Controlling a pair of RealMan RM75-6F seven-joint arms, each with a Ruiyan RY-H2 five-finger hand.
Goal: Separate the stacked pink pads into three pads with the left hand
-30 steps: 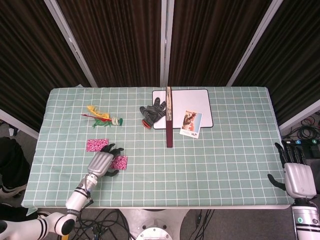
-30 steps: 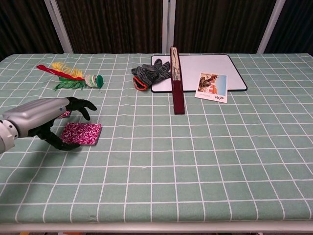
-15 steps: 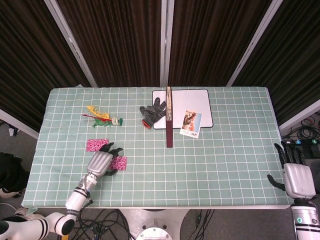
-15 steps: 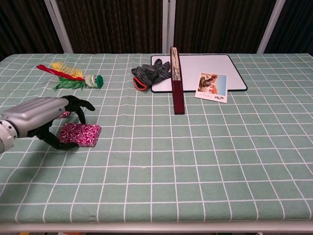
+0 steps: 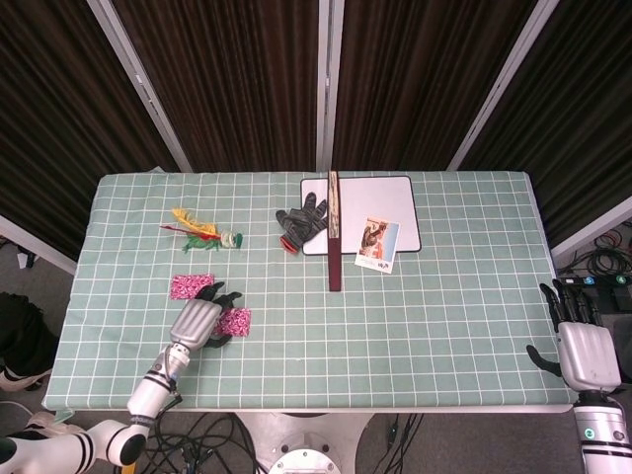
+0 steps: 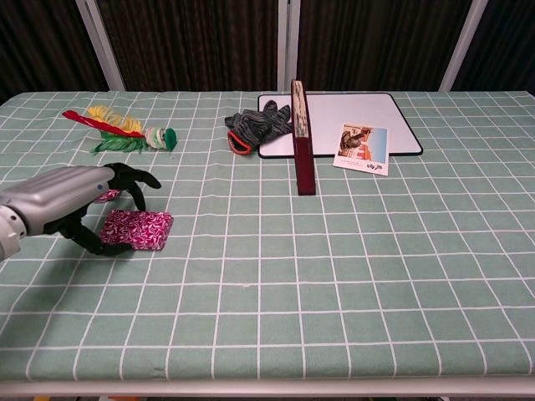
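A pink patterned pad stack (image 5: 235,321) (image 6: 138,229) lies flat on the green checked cloth at the front left. A single pink pad (image 5: 191,286) (image 6: 107,195) lies just beyond it, partly hidden by the hand in the chest view. My left hand (image 5: 202,318) (image 6: 75,205) is at the stack's left end. Its dark fingers (image 6: 134,180) arch over the far left edge and its thumb reaches the near left corner, with nothing lifted. My right hand (image 5: 583,348) hangs off the table's right front corner with fingers extended, holding nothing.
A feathered toy (image 5: 202,233) (image 6: 125,131) lies at the back left. A grey glove (image 5: 302,221) (image 6: 257,125), a whiteboard (image 5: 380,202) (image 6: 368,113), an upright dark red book (image 5: 334,237) (image 6: 302,138) and a photo card (image 5: 376,244) (image 6: 362,149) sit mid-table.
My left hand has drawn slightly left and back along the stack's left end, and the stack's left edge shifted a little with it. The right hand barely moved.
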